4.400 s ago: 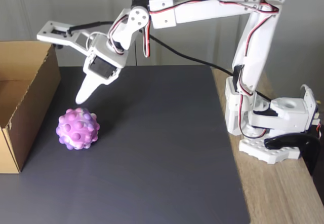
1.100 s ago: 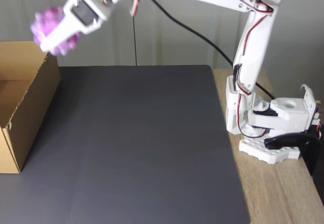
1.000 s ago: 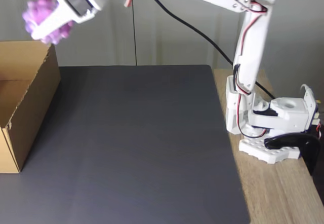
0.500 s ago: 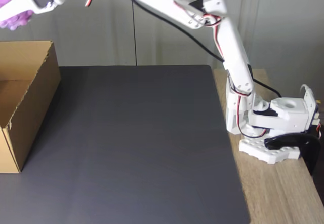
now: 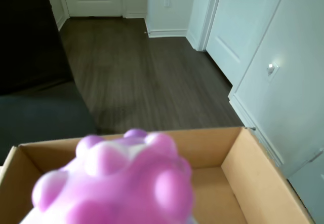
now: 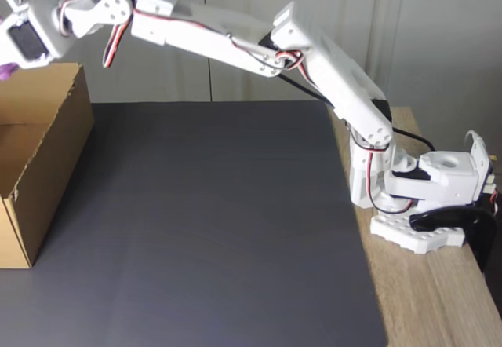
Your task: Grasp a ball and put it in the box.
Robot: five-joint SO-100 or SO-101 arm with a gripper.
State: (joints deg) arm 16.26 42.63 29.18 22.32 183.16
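The ball (image 5: 119,181), bumpy and marbled pink, purple and white, sits blurred and close at the bottom of the wrist view. It hangs over the open brown cardboard box (image 5: 238,158). The fixed view has the box (image 6: 55,151) at the left edge of the dark mat. There my gripper (image 6: 8,52) reaches over it at the top left corner, part open around the ball. A purple sliver of the ball (image 6: 5,70) peeks in at the frame's edge. The fingertips are cut off by the frame.
A dark mat (image 6: 212,221) covers most of the table, with bare wood (image 6: 439,308) on the right where the arm's base (image 6: 423,198) is clamped. Past the box, the wrist view shows dark floorboards (image 5: 152,77) and white doors (image 5: 283,82).
The arm has stretched further left and risen a little, carrying the ball from above the box's right wall to over the box, almost out of the fixed view.
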